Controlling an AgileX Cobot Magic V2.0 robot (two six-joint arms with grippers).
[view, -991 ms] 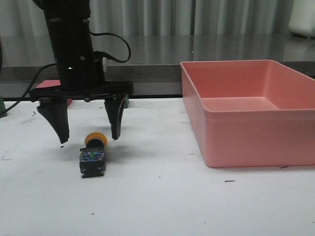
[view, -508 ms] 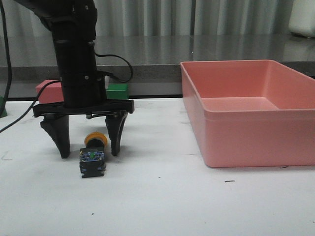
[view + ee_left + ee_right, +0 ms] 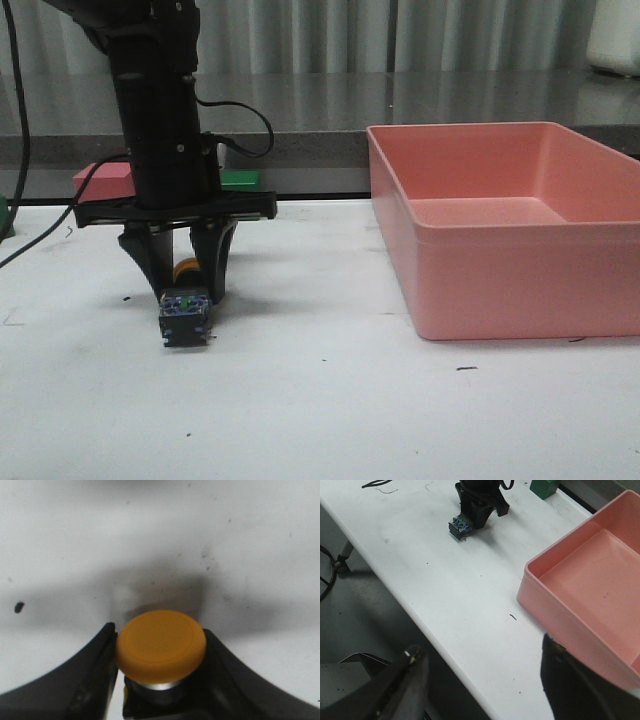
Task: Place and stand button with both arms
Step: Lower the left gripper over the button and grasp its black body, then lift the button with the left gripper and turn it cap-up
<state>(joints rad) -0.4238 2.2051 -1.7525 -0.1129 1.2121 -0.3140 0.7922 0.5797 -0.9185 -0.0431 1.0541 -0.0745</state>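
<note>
The button (image 3: 186, 318) lies on its side on the table (image 3: 330, 400), left of the bin (image 3: 510, 235), its dark base toward the camera and its orange cap (image 3: 161, 645) pointing away. It is not yet standing, so the main work of the task looks undone; at most the first grip is being made. Lifting, turning it upright and setting it down are all left, and the second arm's part has not begun, as far as I can judge.

The left gripper (image 3: 183, 285) is down at the table with its fingers (image 3: 92, 672) drawn in narrow on either side of the neck just behind the cap. In the left wrist view both fingers sit against the cap's edges, so it appears to be clamped on the button, though how firmly I cannot tell.

The right gripper (image 3: 482, 680) hangs well apart from the button, off the near edge of the table, with its fingers spread wide and nothing between them.

Behind the left arm, a red block (image 3: 100, 180) and a green block (image 3: 238, 180) sit at the table's far edge.
</note>
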